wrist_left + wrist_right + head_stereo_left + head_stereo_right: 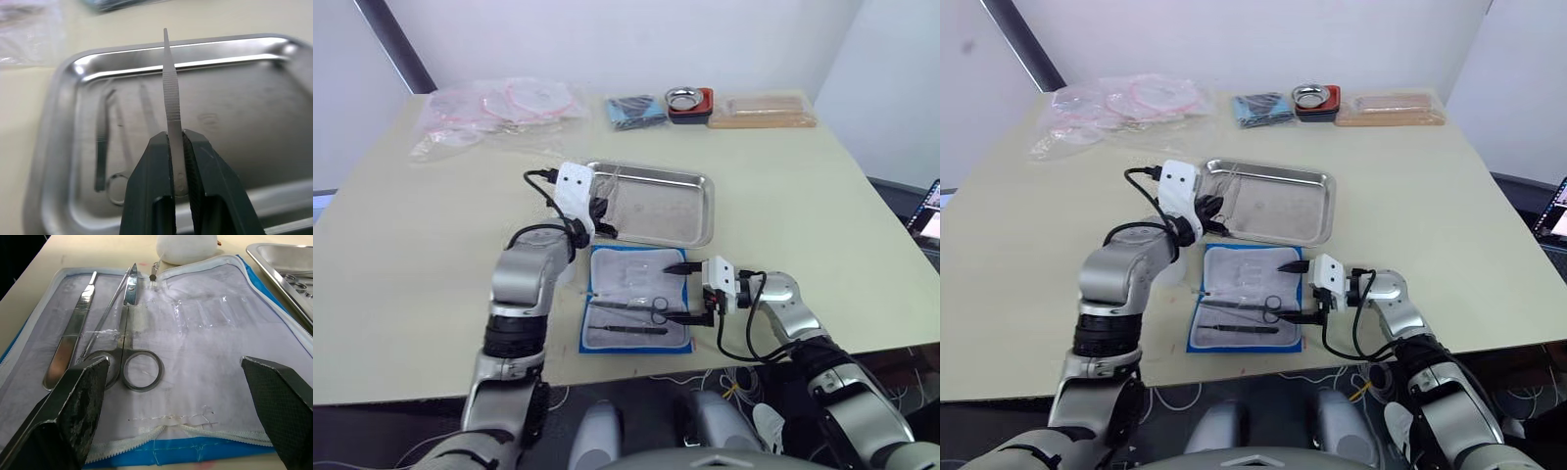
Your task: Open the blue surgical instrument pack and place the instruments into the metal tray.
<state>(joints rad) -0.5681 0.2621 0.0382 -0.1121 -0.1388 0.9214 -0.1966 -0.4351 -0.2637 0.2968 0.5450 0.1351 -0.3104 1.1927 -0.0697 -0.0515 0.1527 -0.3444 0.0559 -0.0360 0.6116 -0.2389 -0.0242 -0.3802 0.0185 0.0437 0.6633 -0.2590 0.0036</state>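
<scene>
At centre frame in the head views, the left gripper [177,147] hangs over the left end of the metal tray [700,211], its two black fingers [146,181] pinched on a pair of ribbed tweezers [171,98] that stand up between them. The grip low on the shank leaves the long end free, likely so the piece can be let go flat onto the steel. Two instruments already in the tray [105,147], a slim straight tool and a ring-handled one, lie along its left side directly under the held piece, so the drop may land across them.

Just below the tray, at lower centre, the blue surgical instrument pack [636,299] lies unfolded with its pale lining up. The right gripper [690,292] waits at the pack's right edge with its fingers [73,406] spread wide, one toward the upper edge and one toward the lower, probably ready to steady the pouch or reach for the next tool. Ring-handled scissors [129,347] and a flat-handled scalpel [73,338] rest in the lining's lower half, with a thin probe-like piece between them, tucked under a clear retaining strip that may resist a straight lift.

Along the top of the frame sit clear plastic bags [494,108], a smaller blue packet [634,111], a round metal bowl in a red holder [688,100] and a wrapped tan package [762,110], all well clear of the work.
</scene>
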